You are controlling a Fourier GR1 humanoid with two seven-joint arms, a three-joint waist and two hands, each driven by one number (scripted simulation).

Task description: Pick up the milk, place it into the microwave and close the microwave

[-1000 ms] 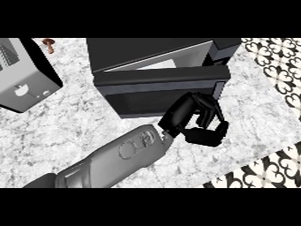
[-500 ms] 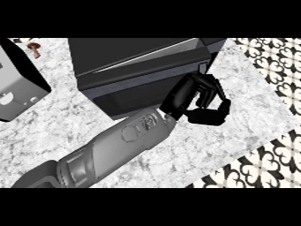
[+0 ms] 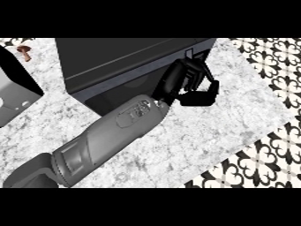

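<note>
The microwave [image 3: 123, 57] is a dark box at the top middle of the head view, and its door face [image 3: 114, 90] lies nearly flush with the body. My left hand [image 3: 182, 79] is at the door's right end, near the microwave's front right corner. Its fingers [image 3: 193, 73] rest relaxed against the door, the thumb [image 3: 205, 95] sticks out to the right, and nothing is in the hand. The grey forearm [image 3: 114, 132] comes in from the lower left. The milk does not show anywhere, and neither does my right hand.
A grey toaster [image 3: 3, 95] stands on the marble counter [image 3: 198, 137] at the left. A small red-brown thing [image 3: 25, 50] lies at the far left top. The counter's edge runs diagonally at the right, with patterned floor [image 3: 276, 88] beyond it.
The view has swung, so the toaster and microwave have slid left. My left hand has moved up along the door's right end, and the door has swung in against the body.
</note>
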